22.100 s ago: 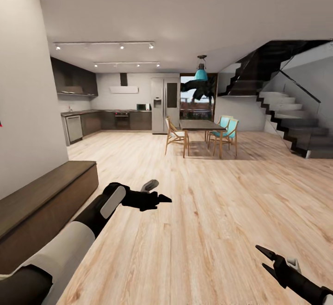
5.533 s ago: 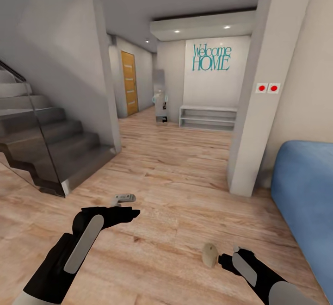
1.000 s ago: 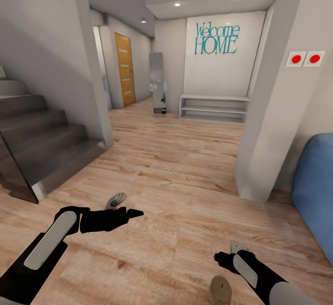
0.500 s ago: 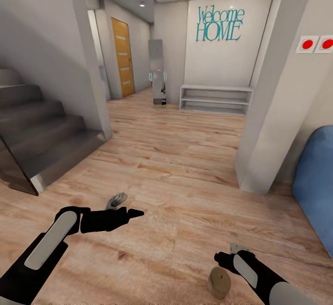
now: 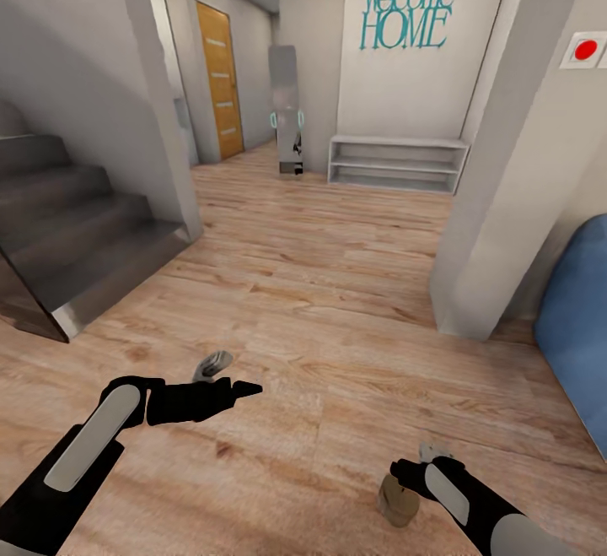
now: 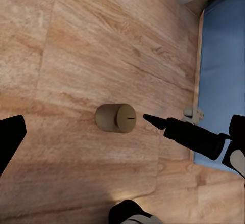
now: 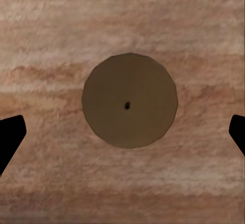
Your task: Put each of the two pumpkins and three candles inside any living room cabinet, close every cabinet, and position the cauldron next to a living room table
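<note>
One candle (image 5: 398, 501), a short brown cylinder, stands upright on the wood floor. In the right wrist view the candle (image 7: 129, 100) is seen from straight above, centred between the spread fingertips of my right gripper (image 7: 123, 134), which is open and not touching it. In the head view my right gripper (image 5: 413, 478) hangs just above the candle. The left wrist view shows the candle (image 6: 116, 118) with a black finger of the right gripper (image 6: 178, 132) beside it. My left gripper (image 5: 238, 375) is open and empty over bare floor, well left of the candle.
A blue sofa (image 5: 582, 337) stands at the right, with a white pillar (image 5: 497, 202) beyond it. Dark stairs (image 5: 76, 235) rise at the left. A hallway ahead leads to a low white shelf (image 5: 396, 164) and an orange door (image 5: 217, 75).
The whole view has tipped down toward the floor. The candle now sits closer under my right gripper than before. Both arms keep the same pose in the picture.
</note>
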Controlling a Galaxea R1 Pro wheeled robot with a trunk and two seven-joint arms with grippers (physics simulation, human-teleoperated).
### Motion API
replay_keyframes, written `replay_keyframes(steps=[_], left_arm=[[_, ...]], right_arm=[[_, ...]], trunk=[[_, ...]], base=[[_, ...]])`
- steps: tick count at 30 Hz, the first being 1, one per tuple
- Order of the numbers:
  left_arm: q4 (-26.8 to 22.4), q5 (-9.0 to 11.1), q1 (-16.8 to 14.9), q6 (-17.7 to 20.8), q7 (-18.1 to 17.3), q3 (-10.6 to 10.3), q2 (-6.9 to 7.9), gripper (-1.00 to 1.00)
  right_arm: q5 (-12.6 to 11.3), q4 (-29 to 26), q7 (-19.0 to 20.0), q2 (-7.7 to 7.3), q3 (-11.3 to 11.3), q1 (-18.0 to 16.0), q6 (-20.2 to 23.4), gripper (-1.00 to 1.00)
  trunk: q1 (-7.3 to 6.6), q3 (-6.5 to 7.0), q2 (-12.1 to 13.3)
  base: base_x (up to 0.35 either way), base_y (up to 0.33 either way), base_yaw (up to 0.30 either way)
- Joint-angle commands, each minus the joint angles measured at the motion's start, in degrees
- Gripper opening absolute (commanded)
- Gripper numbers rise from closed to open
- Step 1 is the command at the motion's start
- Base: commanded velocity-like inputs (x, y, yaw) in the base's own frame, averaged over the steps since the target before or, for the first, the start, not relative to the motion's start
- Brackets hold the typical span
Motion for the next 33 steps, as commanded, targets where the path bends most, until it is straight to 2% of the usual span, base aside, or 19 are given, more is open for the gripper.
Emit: replay_keyframes(steps=[1, 29, 33], left_arm=[[-0.05, 0.63, -0.04, 0.01, 0.59, -0.07, 0.04, 1.00], [-0.05, 0.63, -0.04, 0.01, 0.59, -0.69, 0.10, 1.00], [-0.05, 0.63, -0.04, 0.01, 0.59, -0.69, 0.05, 1.00]], right_arm=[[-0.54, -0.16, -0.49, -0.07, 0.46, -0.03, 0.13, 1.00], [-0.54, -0.16, -0.65, 0.00, 0.48, -0.03, 0.12, 1.00], [-0.54, -0.16, -0.66, 0.02, 0.51, -0.03, 0.12, 1.00]], trunk=[[0.01, -0.28, -0.04], [0.73, -6.49, -0.42], [0.73, -6.49, -0.42]], base=[[0.000, 0.000, 0.000], [0.000, 0.000, 0.000], [0.000, 0.000, 0.000]])
